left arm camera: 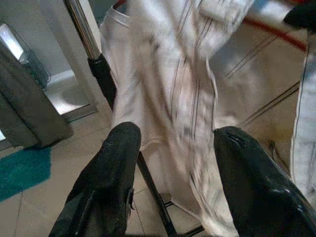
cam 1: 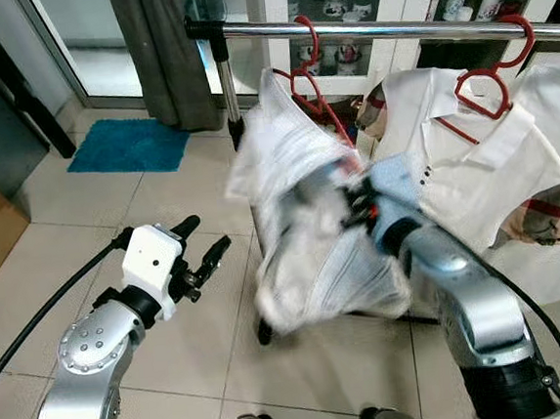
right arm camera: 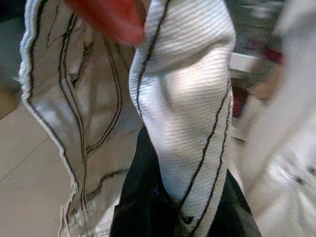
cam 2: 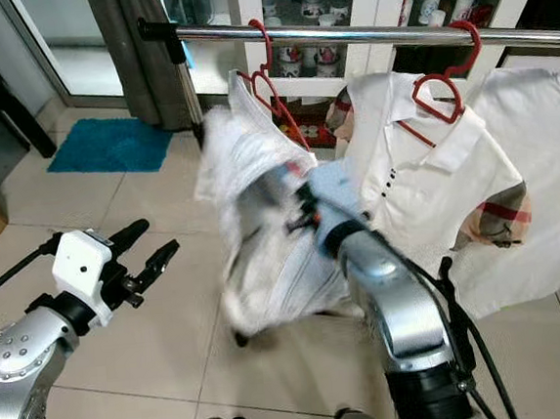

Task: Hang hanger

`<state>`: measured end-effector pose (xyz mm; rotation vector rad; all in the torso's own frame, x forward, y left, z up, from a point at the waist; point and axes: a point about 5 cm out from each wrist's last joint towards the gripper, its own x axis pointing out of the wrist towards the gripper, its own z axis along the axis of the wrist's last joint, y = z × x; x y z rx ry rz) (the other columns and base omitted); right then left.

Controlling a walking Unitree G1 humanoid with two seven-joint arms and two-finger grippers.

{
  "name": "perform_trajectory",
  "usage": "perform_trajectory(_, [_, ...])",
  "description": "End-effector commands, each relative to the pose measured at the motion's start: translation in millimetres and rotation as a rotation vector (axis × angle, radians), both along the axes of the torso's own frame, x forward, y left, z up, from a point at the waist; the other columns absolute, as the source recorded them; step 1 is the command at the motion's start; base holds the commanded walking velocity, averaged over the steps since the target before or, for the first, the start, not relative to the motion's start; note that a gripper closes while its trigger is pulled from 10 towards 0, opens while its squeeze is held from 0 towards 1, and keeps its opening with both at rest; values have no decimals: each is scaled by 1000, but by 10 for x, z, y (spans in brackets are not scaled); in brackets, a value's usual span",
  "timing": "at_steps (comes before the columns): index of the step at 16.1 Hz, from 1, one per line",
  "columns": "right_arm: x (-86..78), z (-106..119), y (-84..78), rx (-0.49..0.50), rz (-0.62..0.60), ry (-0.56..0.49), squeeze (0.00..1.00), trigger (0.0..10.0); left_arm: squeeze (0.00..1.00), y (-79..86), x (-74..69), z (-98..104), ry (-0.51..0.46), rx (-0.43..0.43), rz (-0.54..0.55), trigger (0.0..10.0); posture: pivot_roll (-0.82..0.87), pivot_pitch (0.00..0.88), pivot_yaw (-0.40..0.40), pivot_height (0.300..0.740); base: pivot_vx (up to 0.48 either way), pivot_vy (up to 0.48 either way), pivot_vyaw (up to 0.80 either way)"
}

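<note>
Clothes rail [cam 1: 411, 27] with at least three garments. The red hanger [cam 1: 310, 79] bearing the white striped shirt [cam 1: 305, 217] has its hook over the rail, at the rail's left end beside the upright post [cam 1: 226, 77]; the shirt is blurred, so it appears to be swinging, and whether the hook is fully seated cannot be told. To the robot's right, a second red hanger [cam 1: 489, 78] carries a white polo shirt [cam 1: 473, 168], hanging just beside the first.

The right gripper [cam 1: 358, 207] is buried in the striped shirt at mid-height; in the right wrist view a fold of ribbed cloth [right arm camera: 190, 98] lies across the black fingers [right arm camera: 143, 207], apparently pinched between them, though blur leaves this uncertain. The left gripper [cam 1: 203, 244] is held low and apart from the shirt, its two fingers [left arm camera: 103, 182] spread with nothing between them, pointed at the shirt's lower edge.

Handling, as a judgement: the load is light; the hanger is stiff plastic but thin, while the shirt is soft, limp and free to slide off the shoulders. A hold on cloth alone steers the hook poorly; the firmer purchase is the hanger's neck just under the hook, or the shoulder bar through the fabric
</note>
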<state>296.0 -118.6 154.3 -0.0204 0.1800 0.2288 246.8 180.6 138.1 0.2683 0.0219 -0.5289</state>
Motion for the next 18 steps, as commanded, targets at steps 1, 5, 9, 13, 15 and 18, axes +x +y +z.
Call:
perform_trajectory(1, [31, 123, -57, 67, -61, -51, 0, 10000, 0, -14, -24, 5, 1, 11, -3, 10000, -47, 108, 57, 740, 0, 0, 0])
perform_trajectory(5, [36, 58, -155, 174, -206, -16, 0, 10000, 0, -27, -19, 12, 1, -3, 0, 10000, -46, 102, 57, 740, 0, 0, 0])
perform_trajectory(9, [27, -44, -343, 161, -323, 17, 0, 10000, 0, -26, -16, 7, 4, -6, 0, 10000, -48, 104, 58, 740, 0, 0, 0])
perform_trajectory(13, [23, -25, -515, 121, -369, 0, 0, 10000, 0, -11, -7, 28, -1, -7, 5, 10000, -48, 104, 58, 740, 0, 0, 0])
perform_trajectory(15, [-9, -37, -627, 82, -383, -5, 0, 10000, 0, -7, -6, 31, 1, -8, 5, 10000, -47, 105, 60, 740, 0, 0, 0])
perform_trajectory(18, [-84, -20, -810, 49, -441, -17, 0, 10000, 4, -1, -1, 35, 3, -9, 4, 10000, -50, 109, 66, 740, 0, 0, 0])
